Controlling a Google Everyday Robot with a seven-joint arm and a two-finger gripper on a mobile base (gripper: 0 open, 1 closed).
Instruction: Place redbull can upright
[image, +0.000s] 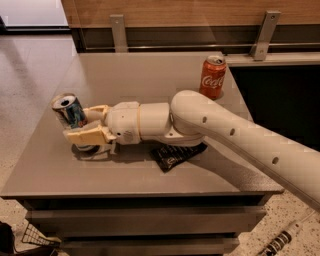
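The redbull can (70, 110) is at the left side of the grey table (150, 75), nearly upright with its open silver top leaning a little to the left. My gripper (83, 125) comes in from the right and is shut on the can's lower half. One cream finger (96, 110) is behind the can and the other (86, 135) is in front of it. The can's base shows below the near finger, but I cannot tell whether it rests on the table.
A red Coca-Cola can (212, 76) stands upright at the back right of the table. A black snack wrapper (175, 154) lies under my forearm near the table's middle. The table top is close below the gripper. A wall rail runs behind the table.
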